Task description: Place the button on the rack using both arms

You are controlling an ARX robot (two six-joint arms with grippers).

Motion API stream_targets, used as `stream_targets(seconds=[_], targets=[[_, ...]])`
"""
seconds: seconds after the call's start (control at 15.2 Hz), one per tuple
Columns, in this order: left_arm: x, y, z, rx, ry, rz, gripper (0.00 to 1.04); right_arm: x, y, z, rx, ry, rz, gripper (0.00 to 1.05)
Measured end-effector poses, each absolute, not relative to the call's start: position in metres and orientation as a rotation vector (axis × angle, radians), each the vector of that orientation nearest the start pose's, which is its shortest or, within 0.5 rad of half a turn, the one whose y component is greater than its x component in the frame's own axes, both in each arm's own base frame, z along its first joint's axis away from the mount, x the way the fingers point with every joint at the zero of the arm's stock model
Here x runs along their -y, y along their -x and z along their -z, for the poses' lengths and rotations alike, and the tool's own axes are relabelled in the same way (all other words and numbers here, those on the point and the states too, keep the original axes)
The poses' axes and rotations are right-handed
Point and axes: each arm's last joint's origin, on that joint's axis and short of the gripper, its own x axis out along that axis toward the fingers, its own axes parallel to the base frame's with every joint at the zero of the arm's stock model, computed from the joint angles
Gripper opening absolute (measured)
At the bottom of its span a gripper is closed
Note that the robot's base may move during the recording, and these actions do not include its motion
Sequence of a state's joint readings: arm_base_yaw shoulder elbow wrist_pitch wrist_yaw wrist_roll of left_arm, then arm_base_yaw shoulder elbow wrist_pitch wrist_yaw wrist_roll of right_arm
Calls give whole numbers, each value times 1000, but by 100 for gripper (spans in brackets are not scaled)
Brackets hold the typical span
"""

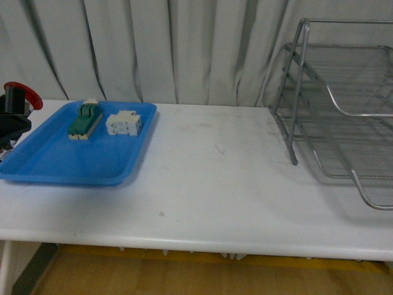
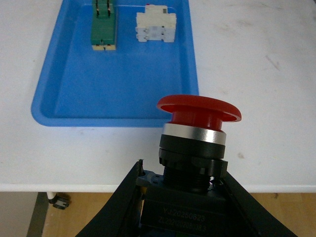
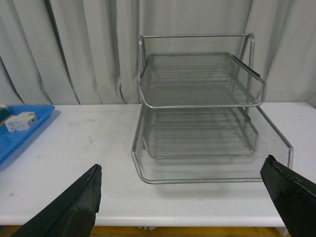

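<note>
My left gripper is shut on the button, gripping its dark body with the red mushroom cap standing clear of the fingers. In the front view the button and left gripper show at the far left edge, lifted above the table beside the blue tray. The silver wire-mesh rack stands at the far right of the table; it also fills the right wrist view. My right gripper is open and empty, facing the rack from in front of the table's edge; it is out of the front view.
A blue plastic tray on the table's left holds a green-and-cream flat switch and a white block switch; both also show in the left wrist view. White table; grey curtain behind.
</note>
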State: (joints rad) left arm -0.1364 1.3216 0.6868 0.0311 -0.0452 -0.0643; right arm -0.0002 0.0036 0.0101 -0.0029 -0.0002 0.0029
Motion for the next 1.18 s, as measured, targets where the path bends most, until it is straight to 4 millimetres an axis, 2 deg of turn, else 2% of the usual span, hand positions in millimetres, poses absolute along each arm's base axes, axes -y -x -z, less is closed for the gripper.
stream_targets(seconds=[0.59,0.72,0.92,1.18], targets=[[46,-262,-201,-617,3,92,37,0,-97,-166,3,-3,0,98],[55,-261,-200,-626,-6,119,37,0,-97,-166,2,-3,3,98],[89,-280,-212,-614,-38,181,37,0,-97,-166,2,-3,2,98],[184,-324,-235,-584,-96,371,37,0,-97,-166,3,-3,2,98]])
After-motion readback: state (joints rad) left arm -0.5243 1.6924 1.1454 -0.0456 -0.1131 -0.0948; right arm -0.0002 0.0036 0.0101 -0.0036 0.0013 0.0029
